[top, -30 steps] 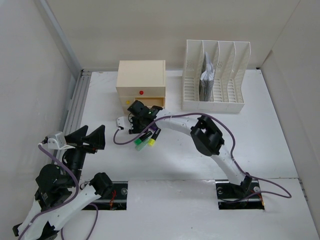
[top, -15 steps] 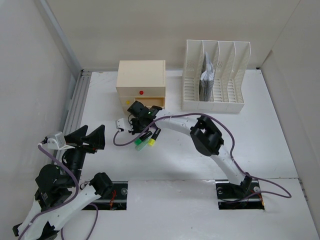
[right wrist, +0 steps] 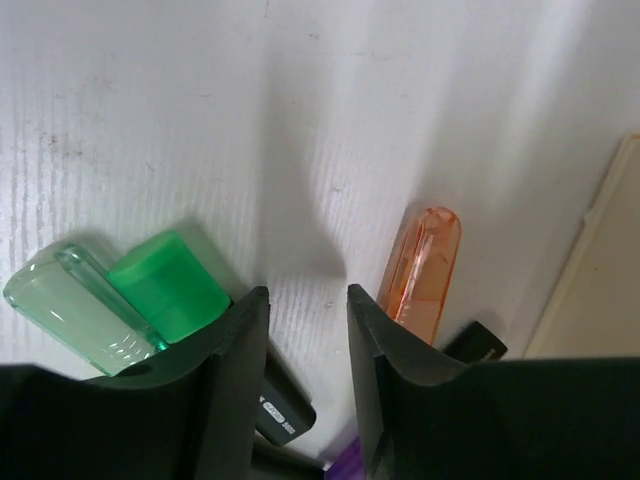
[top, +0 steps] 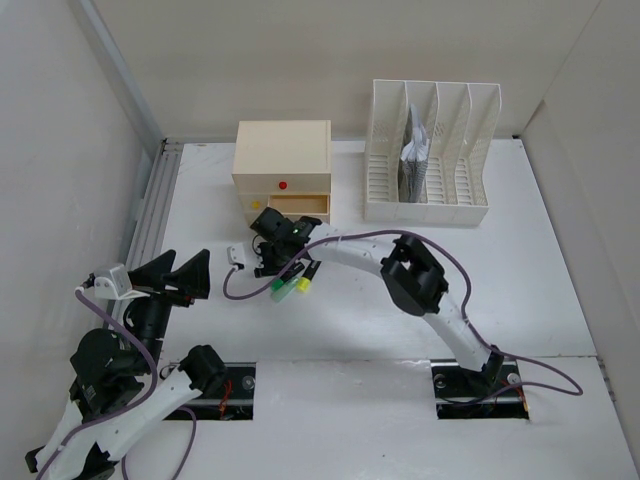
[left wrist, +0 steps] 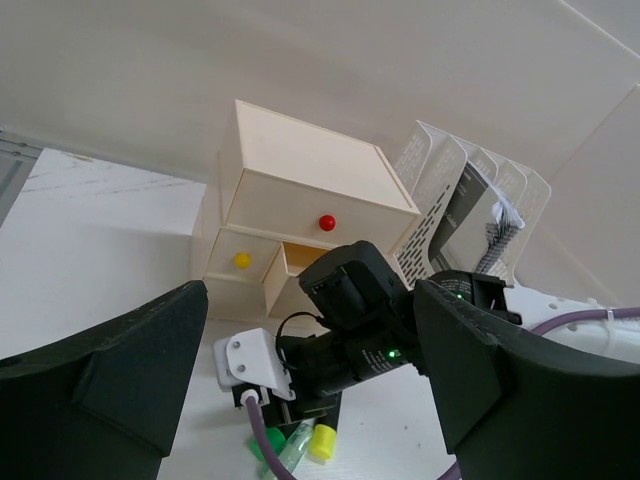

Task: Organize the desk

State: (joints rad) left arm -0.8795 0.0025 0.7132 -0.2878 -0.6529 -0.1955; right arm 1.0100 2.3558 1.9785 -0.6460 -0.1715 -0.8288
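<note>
On the white desk, a small cluster of markers lies in front of the beige drawer box: a green-capped one, a yellow-capped one, a clear orange cap and a black barrel. My right gripper hangs low over them, open, with a black marker's end and a bit of purple showing between its jaws; the green cap is just left of it and the orange cap just right. My left gripper is wide open and empty, off to the left, facing the cluster.
The drawer box has a red knob, a yellow knob and a lower right drawer pulled out. A white slotted file rack holding papers stands at the back right. A grey rail runs along the left edge.
My right gripper has shifted slightly toward the front over the markers. The markers and the left arm have not moved.
</note>
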